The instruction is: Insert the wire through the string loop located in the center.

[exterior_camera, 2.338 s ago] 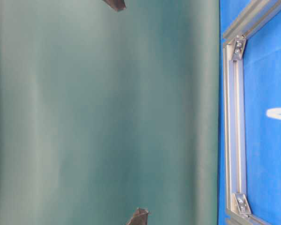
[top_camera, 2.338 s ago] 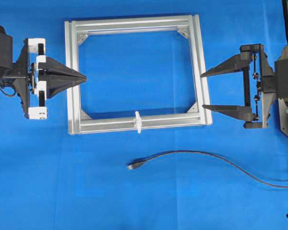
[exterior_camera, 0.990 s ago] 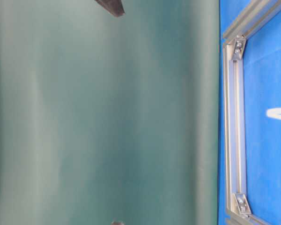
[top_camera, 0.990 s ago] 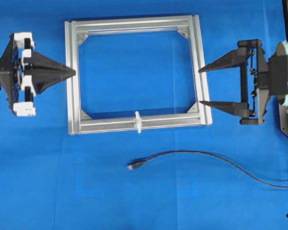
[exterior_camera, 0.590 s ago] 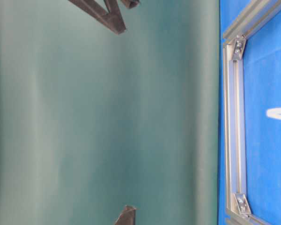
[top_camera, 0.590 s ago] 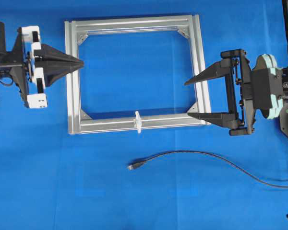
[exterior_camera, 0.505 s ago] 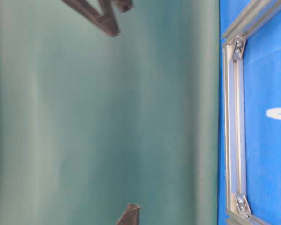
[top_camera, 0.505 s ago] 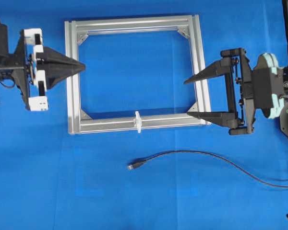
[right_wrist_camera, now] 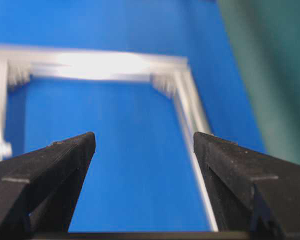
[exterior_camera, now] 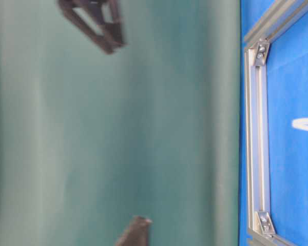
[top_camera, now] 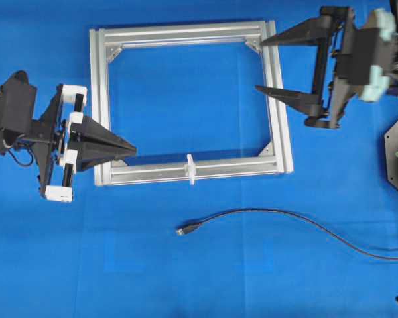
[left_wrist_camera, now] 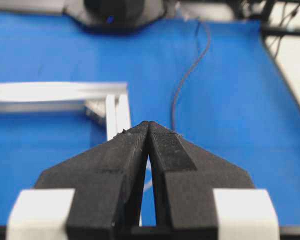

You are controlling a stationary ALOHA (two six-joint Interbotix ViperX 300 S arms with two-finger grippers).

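Right fingers wide apart, left gripper [top_camera: 131, 146] pinched

Left gripper [top_camera: 131, 147]: jaws pressed together to a single point, nothing between them; confirmed in the left wrist view [left_wrist_camera: 148, 125], where the two black fingers meet at the tips. It reaches in level from the left edge of the overhead view.

Right gripper [top_camera: 262, 65]: jaws spread wide, empty, pointing left from the upper right corner. Right wrist view [right_wrist_camera: 142, 142] shows a broad gap between the fingers.
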